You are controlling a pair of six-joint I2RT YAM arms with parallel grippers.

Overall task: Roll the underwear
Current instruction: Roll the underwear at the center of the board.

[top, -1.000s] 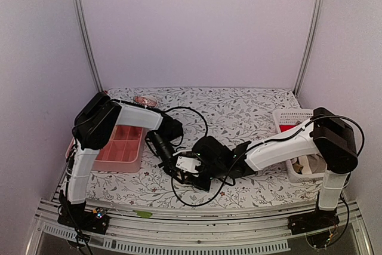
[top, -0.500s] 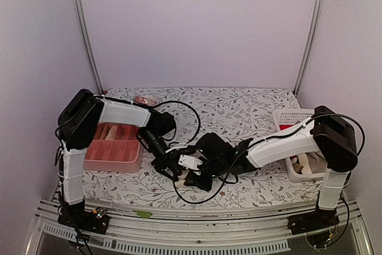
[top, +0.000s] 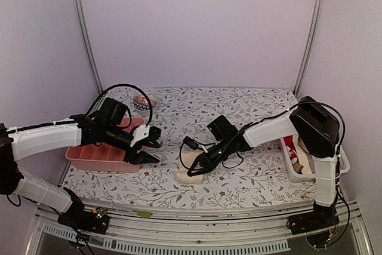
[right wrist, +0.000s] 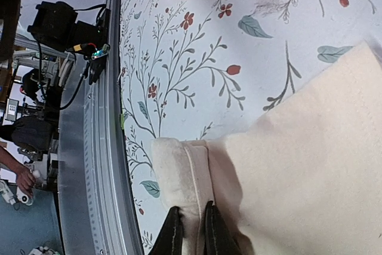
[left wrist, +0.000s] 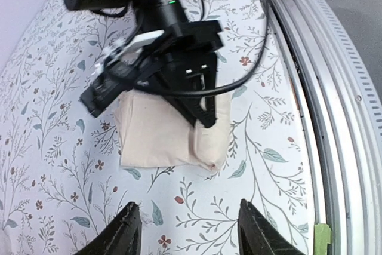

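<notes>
Cream underwear (left wrist: pixel 158 132) flat on the floral table (top: pixel 250 111) at centre frame, right gripper (right wrist: pixel 191 231) clamped on its rolled lower edge, left gripper (top: pixel 147 146) jaws apart and empty, beside the pink tray (top: pixel 98 158) at left.

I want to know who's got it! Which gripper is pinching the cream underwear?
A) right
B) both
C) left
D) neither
A: the right gripper is shut on the rolled edge of the underwear, while the left gripper hangs open, apart from it.

Right hand (top: pixel 196 168) pinching cream underwear (top: pixel 183 175) mid-table, left hand (top: pixel 149 146) spread beside pink tray (top: pixel 98 155), white basket (top: pixel 296 174) far right
</notes>
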